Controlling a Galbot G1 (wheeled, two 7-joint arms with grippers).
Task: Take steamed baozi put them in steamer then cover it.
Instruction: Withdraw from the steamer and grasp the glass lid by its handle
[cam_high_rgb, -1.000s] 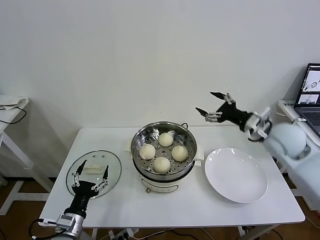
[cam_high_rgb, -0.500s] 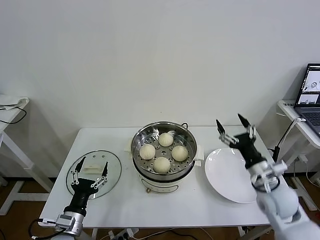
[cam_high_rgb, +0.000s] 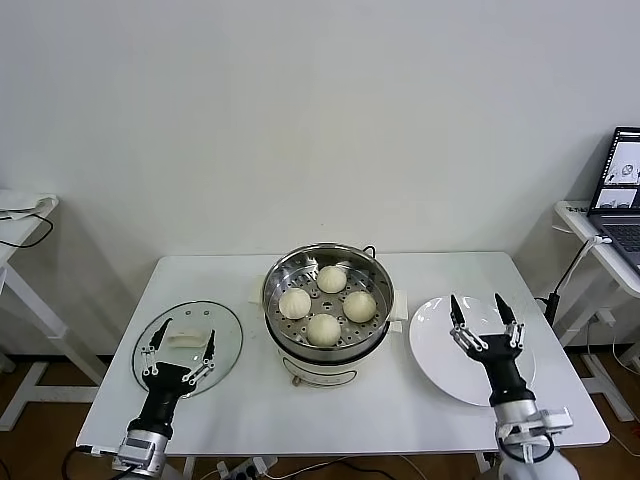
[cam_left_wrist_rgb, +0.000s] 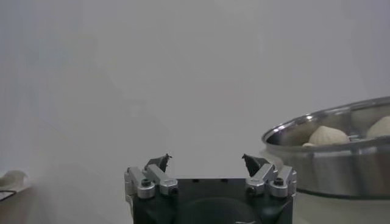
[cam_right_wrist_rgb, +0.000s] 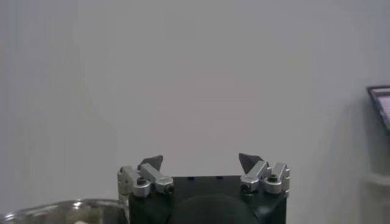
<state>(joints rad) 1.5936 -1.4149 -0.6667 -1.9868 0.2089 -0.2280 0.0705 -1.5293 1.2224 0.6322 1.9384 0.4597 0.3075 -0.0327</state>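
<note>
White table (cam_high_rgb: 240, 410): cover (cam_high_rgb: 188, 347) flat, handle (cam_high_rgb: 190, 338) long axis left-right.

Your left gripper (cam_high_rgb: 180, 349) hovers high at the near left of the bench, pointing up and away from the body, jaws spread wide and holding nothing. Your right gripper (cam_high_rgb: 485, 320) mirrors it at the near right, wrist upright, jaws equally wide apart and empty. Both forearms rise from below the bench's front edge.

Head view high, downward — wrist views low, steamer (cam_left_wrist_rgb: 329, 152) shared.
</note>
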